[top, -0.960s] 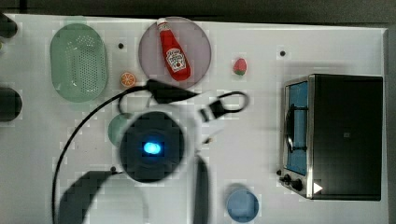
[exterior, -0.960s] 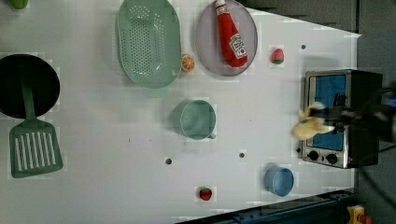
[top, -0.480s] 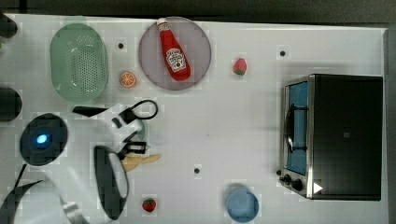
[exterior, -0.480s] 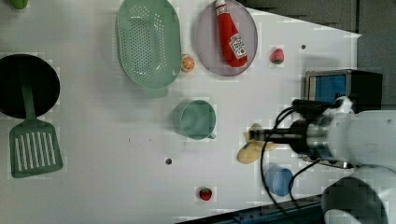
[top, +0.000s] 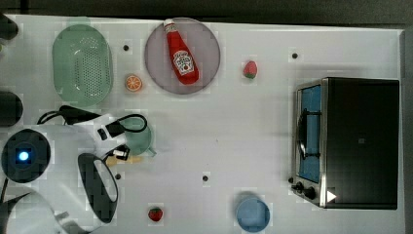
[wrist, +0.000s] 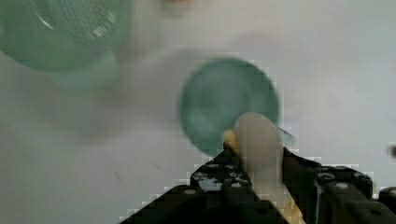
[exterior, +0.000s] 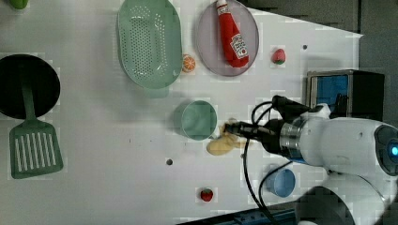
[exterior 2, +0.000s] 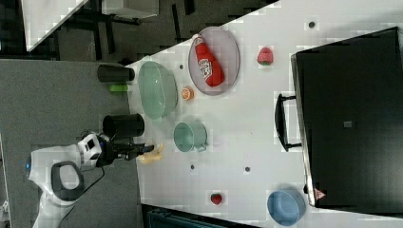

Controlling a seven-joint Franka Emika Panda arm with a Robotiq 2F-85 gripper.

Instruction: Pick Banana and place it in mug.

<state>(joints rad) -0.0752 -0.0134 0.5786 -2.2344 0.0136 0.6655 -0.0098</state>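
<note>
Banana [wrist: 259,149] already picked, pinched in the partly closed gripper [exterior: 231,128], carried in the air just beside the mug [exterior: 195,120]; drop into mug not yet made.

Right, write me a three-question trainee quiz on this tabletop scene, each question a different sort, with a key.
1. True or false: the gripper is holding the banana.
2. What lies on the grey plate? A) strawberry B) ketchup bottle C) orange slice
3. Fill in: in the left view, the banana is just to the ___ of the mug.

Key: 1 true; 2 B; 3 right.
</note>
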